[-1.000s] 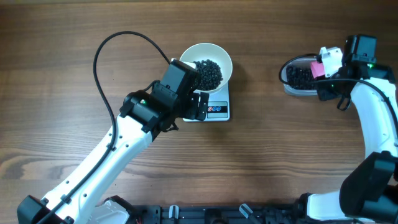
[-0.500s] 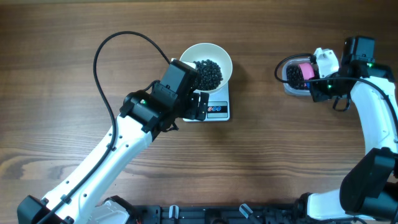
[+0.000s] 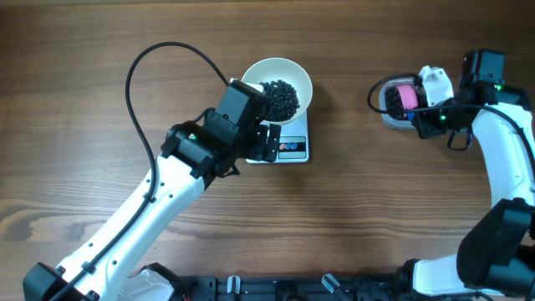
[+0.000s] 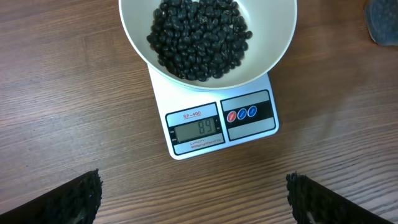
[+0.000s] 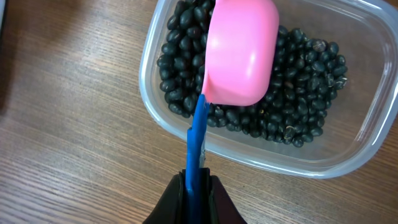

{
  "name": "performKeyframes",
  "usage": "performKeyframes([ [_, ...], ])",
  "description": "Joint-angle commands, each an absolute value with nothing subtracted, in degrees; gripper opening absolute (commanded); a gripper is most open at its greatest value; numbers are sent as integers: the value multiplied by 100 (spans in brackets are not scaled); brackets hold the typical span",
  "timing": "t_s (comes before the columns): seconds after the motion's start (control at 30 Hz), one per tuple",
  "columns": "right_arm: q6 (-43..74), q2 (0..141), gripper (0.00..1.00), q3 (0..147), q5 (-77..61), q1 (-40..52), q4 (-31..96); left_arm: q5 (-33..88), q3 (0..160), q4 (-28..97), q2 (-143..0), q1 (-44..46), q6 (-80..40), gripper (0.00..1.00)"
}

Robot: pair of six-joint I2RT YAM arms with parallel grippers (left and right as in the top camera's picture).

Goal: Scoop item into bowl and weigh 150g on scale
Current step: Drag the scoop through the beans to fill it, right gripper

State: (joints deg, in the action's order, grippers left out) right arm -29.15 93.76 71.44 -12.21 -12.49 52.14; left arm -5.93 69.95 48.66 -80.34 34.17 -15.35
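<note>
Gripping pink scoop [image 5: 242, 53] by its handle over the clear tub [image 5: 348, 158] of beans [image 5: 305, 93] with right hand [image 5: 198, 180], holding left hand [image 4: 196, 196] spread apart before scale [image 4: 249, 134] and bowl [image 4: 137, 31]

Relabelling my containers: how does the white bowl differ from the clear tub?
The bowl is round and opaque white; the tub is clear and rounded-rectangular. The bowl sits on the scale; the tub sits on the table. A pink scoop is over the tub, none over the bowl. Both hold black beans.
</note>
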Motion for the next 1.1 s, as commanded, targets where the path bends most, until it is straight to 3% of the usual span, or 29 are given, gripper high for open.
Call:
performKeyframes([
  [0.0,-3197,9472,4,7164,-1772,-1210,5339,-543,6954,4864,-7950,3439,-1586,100],
  [1.07,-3131,9472,4,7164,-2945,-1623,5682,-543,6954,4866,-7950,3439,-1586,100],
])
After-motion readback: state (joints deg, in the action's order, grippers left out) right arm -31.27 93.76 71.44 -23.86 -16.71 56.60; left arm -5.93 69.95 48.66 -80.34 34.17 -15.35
